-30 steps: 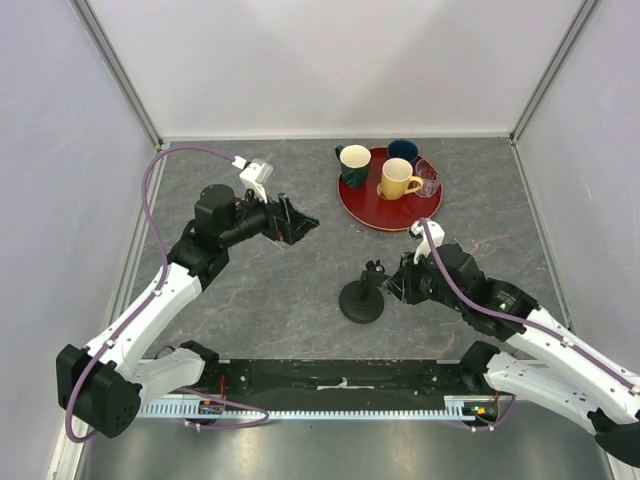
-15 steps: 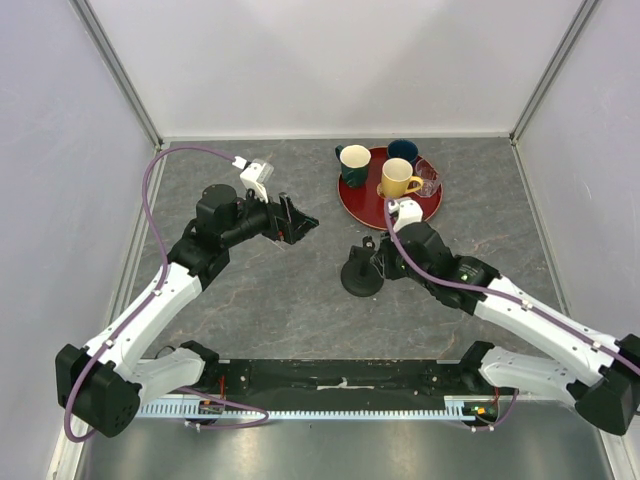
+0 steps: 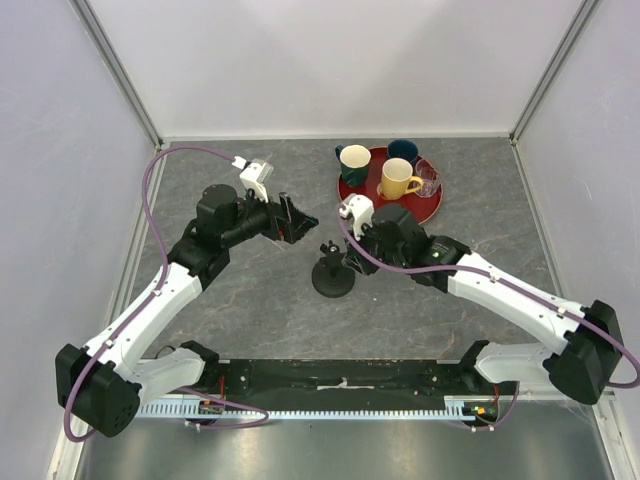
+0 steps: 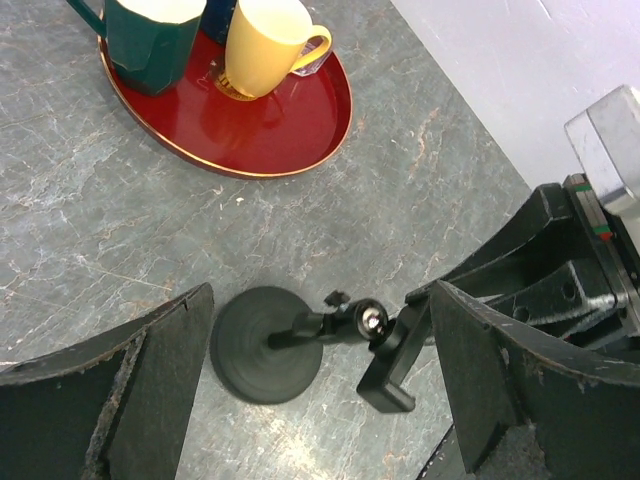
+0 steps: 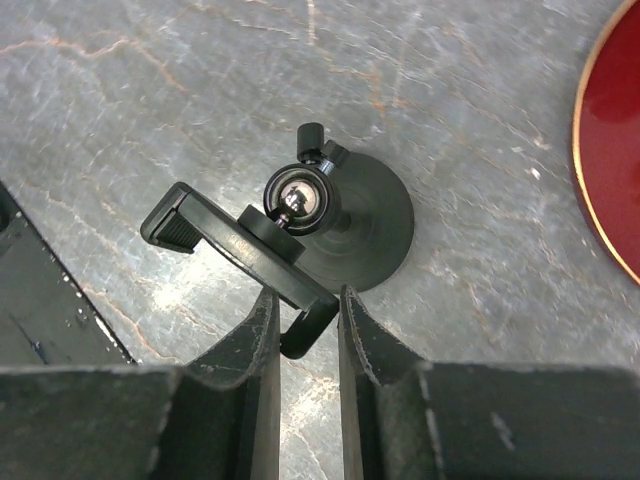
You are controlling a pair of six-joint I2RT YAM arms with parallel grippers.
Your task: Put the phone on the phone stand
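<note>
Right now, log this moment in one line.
right gripper: shut on phone stand | left gripper: open, empty | phone: not in view

This is a robotics lab test cell. A grey stone-patterned tabletop (image 3: 260, 300) is boxed in by plain pale lilac wall panels (image 3: 330, 60) joined by slim aluminium corner posts (image 3: 120, 75). A white-and-black left robot arm (image 3: 150, 300) and a matching right robot arm (image 3: 520, 300), trailing purple cables (image 3: 148, 200), are bolted to a black mounting rail (image 3: 340, 378). A round red tray (image 3: 418, 208) holds mugs.
</note>
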